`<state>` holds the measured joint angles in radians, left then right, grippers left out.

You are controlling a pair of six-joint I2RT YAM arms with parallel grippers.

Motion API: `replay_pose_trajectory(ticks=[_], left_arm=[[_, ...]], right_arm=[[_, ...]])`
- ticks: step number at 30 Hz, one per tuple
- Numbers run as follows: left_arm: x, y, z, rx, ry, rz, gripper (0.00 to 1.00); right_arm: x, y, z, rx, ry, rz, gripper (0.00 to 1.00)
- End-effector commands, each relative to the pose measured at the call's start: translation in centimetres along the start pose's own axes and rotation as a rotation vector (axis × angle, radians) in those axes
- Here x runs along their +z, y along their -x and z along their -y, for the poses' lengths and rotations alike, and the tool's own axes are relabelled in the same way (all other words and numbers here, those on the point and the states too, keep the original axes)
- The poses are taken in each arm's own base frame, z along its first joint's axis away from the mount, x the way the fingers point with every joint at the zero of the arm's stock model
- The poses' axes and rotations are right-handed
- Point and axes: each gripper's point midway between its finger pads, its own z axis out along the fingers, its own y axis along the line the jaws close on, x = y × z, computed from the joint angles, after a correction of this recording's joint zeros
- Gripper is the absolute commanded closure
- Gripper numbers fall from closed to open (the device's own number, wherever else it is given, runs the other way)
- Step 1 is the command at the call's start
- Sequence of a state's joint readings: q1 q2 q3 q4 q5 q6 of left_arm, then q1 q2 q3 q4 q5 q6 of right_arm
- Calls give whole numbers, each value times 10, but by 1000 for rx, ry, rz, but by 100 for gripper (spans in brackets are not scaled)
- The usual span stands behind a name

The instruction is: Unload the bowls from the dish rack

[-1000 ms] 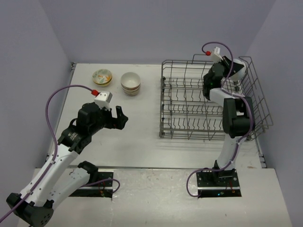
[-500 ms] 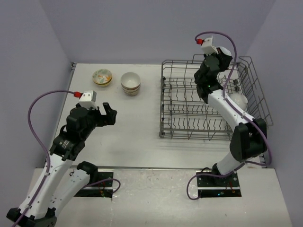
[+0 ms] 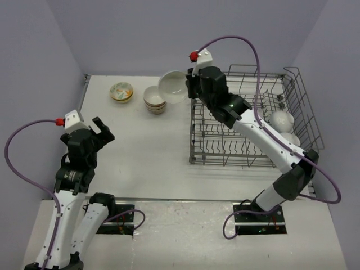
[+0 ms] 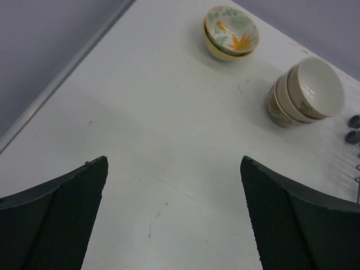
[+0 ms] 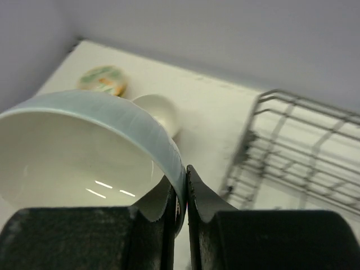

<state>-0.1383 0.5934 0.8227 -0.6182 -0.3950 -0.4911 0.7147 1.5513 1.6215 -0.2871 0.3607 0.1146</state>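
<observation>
My right gripper (image 3: 188,90) is shut on the rim of a plain white bowl (image 3: 172,86), held in the air just left of the grey wire dish rack (image 3: 247,121) and above the stack of bowls (image 3: 155,99). In the right wrist view the held bowl (image 5: 84,152) fills the left half, pinched at its rim. A floral bowl (image 3: 121,91) sits on the table at the far left; it also shows in the left wrist view (image 4: 231,31) beside the stack (image 4: 306,91). Two white bowls (image 3: 280,119) remain in the rack's right side. My left gripper (image 3: 100,128) is open and empty.
The white table (image 3: 146,157) is walled by lavender-grey panels at the back and both sides. The rack takes up the table's right half. Purple cables loop above both arms.
My right gripper has lifted a white bowl out of the rack and swung it left, past the rack's left edge. My left arm has drawn back to the left.
</observation>
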Motion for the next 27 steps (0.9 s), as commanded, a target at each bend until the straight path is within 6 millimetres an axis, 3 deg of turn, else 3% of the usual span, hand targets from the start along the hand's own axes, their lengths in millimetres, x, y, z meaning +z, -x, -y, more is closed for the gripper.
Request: replay_pose_trajectory(ticks=[1,2,3,4,5,6,7,8,11,16,18,20,21,22,27], left_arm=[[-18,33,-37,-124,183,140,0],[-21,34,-42,-140,202,147,0],[-26,36,-46,-155,213,167,0],[-29,40,-52,-175,237,188,0],[-34,41,-56,-187,247,203,0],[-36,43,-58,-195,255,213,0],[-37,44,-60,-199,262,219,0],[-37,44,-60,-200,260,222,0],[-34,45,-56,-186,237,220,0],[-29,42,-43,-153,166,202,0],[-26,40,-38,-142,136,190,0],[-22,37,-34,-126,122,179,0],[-22,37,-32,-120,111,172,0],[-20,36,-31,-112,107,166,0],[-16,32,-25,-91,79,145,0]], right_arm=[[14,-12,-103,254,350,-143,100],[30,-44,-134,237,384,-225,100],[34,-58,-146,224,387,-277,100],[32,-41,-169,227,431,-252,100],[38,-48,-180,233,438,-279,100],[54,-85,-191,224,416,-371,100],[57,-74,-201,245,430,-349,100],[68,-99,-212,254,413,-398,100],[78,-115,-227,286,381,-426,100],[95,-165,-230,300,297,-484,100],[100,-169,-229,300,273,-485,100],[108,-189,-226,276,237,-514,100],[111,-186,-228,279,235,-507,100],[116,-199,-226,266,215,-522,100],[128,-222,-212,234,132,-523,100]])
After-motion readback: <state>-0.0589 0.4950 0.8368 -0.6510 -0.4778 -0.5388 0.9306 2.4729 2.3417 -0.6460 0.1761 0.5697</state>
